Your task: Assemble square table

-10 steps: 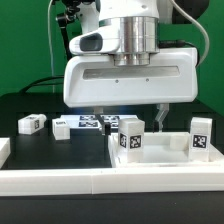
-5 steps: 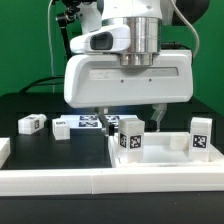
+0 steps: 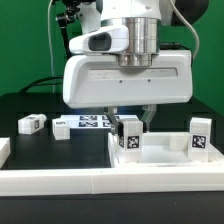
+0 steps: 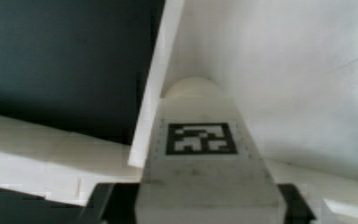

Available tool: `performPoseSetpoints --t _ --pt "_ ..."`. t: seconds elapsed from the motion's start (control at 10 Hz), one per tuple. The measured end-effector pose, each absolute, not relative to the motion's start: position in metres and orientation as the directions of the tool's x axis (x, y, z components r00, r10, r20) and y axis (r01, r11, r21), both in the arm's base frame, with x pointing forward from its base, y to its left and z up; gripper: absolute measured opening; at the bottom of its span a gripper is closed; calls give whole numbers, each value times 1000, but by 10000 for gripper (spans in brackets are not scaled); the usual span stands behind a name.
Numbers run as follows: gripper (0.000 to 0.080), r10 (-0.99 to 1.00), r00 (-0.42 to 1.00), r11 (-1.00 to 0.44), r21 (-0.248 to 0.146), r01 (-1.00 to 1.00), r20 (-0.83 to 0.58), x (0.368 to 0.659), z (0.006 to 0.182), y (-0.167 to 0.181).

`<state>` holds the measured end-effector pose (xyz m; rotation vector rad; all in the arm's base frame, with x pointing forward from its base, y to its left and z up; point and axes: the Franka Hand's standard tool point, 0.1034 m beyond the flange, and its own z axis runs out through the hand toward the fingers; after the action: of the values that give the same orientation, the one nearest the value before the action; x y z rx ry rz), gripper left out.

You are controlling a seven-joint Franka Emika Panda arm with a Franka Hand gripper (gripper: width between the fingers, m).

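Leg (image 3: 130,138) stood upright on the tabletop (image 3: 165,160), lower centre of the exterior view, with the gripper (image 3: 131,119) clenched on its top. Good practice, as judged: keep it plumb, turn it to screw it in, and release only once it is seated.

Green wall (image 3: 30,40), black table (image 3: 25,105).

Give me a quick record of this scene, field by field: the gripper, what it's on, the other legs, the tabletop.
gripper: fingers on either side of the middle leg, apparently closed on it
middle leg: upright on the tabletop, tag facing the exterior camera
right leg: upright, at the exterior view's right, untouched
loose leg: lying off the tabletop, at the exterior view's left
tabletop: white slab, lying flat
marker board: behind the tabletop
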<state>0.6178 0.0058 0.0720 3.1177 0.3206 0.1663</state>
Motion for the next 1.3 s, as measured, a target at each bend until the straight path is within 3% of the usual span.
performPoseSetpoints --t 0.1,0.4,0.7,1.1,1.2,1.3 --pt "289 26 994 -1000 -14 27 110 618 72 6" --pt "289 -278 955 -960 -47 -274 104 619 72 3" --pt "292 -453 887 -891 -52 -450 86 616 71 -2" --pt "304 -508 857 -862 -50 -505 84 615 71 -3" --pt "492 -508 857 -862 -50 -505 84 615 71 -3" --pt "607 -508 857 -862 -50 -505 84 615 71 -3"
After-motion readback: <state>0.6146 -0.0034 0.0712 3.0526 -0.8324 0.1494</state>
